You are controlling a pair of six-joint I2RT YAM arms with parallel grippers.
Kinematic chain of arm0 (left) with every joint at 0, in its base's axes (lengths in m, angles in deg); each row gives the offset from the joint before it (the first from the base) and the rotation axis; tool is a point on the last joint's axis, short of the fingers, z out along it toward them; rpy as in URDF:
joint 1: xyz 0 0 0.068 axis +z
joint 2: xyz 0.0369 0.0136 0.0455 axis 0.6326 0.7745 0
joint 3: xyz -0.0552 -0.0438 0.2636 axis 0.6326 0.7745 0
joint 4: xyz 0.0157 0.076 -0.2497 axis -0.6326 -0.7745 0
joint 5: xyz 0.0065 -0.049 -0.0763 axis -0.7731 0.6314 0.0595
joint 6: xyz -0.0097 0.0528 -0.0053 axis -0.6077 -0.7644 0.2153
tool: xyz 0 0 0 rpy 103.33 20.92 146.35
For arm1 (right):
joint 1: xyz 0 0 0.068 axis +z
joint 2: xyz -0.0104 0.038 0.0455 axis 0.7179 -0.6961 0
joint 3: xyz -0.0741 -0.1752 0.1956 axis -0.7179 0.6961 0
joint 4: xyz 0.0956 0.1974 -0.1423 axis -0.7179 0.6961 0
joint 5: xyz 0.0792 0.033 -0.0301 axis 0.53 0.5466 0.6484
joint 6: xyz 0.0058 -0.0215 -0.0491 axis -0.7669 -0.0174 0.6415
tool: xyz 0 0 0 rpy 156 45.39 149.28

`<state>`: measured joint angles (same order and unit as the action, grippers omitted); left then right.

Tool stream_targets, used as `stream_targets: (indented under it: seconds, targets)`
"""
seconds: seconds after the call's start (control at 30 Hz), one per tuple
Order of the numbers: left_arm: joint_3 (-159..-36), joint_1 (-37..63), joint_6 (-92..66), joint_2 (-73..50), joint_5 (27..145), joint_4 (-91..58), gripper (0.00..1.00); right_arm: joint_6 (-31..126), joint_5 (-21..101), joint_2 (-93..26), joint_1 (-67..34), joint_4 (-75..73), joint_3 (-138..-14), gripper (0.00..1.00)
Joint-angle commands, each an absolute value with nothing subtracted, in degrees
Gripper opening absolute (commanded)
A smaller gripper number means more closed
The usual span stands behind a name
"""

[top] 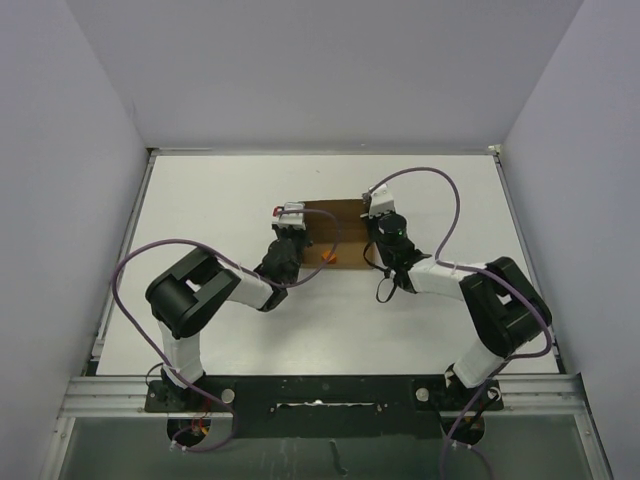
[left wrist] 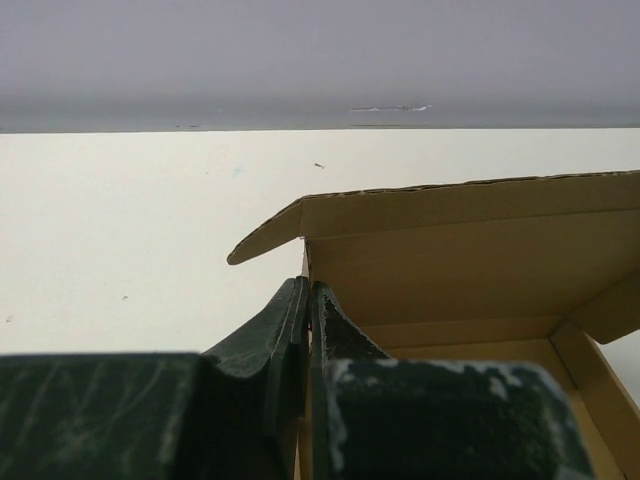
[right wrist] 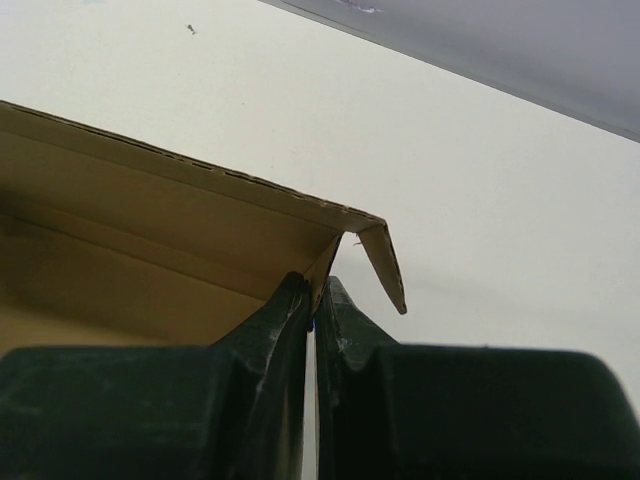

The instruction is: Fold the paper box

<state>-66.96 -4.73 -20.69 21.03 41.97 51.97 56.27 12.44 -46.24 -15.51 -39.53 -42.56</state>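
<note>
- The paper box is thin, plain brown cardboard, matte, with a fine perforated, slightly ragged look along its cut top edges
- In the top view it sits on the white tabletop just above the middle of the frame, between the two wrists, as a small brown rectangle partly covered by them
- In the left wrist view the paper box fills the right half of the frame: a long upright far wall, a flat floor at the lower right, and a short flap folded outward at the top left corner, curling towards the left
- In the right wrist view the paper box takes the left half of the frame, its far wall slanting down to the right, with a narrow pointed flap hanging off the corner near the centre
- The left fingers are dark green, hard, scuffed with pale scratches, tapering to thin tips; they are pressed together on the box's end wall, whose edge runs down into the slit between them
- The right fingers, of the same worn dark material, are likewise clamped on the opposite end wall just below the corner flap
- The tabletop is smooth and pale, with a few tiny dark specks
- Purple cables loop over both arms
</note>
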Motion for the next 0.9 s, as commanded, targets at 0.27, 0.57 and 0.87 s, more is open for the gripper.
stream_targets:
  seconds: [0.27, 0.57, 0.87]
  targets:
    - [-65.3, -8.6, -18.7, 19.5, 49.0, 52.1, 0.0, 50.9, 20.0, -41.6, -12.4, -32.7, -40.1, 0.04]
    - [-65.2, -8.7, -20.3, 19.3, 48.9, 52.9, 0.0, 46.0, 15.4, -44.8, -11.9, -39.2, -38.7, 0.05]
    - [-63.5, -8.7, -20.6, 18.8, 49.5, 54.3, 0.0, 43.1, 17.2, -44.8, -11.9, -39.4, -37.0, 0.1]
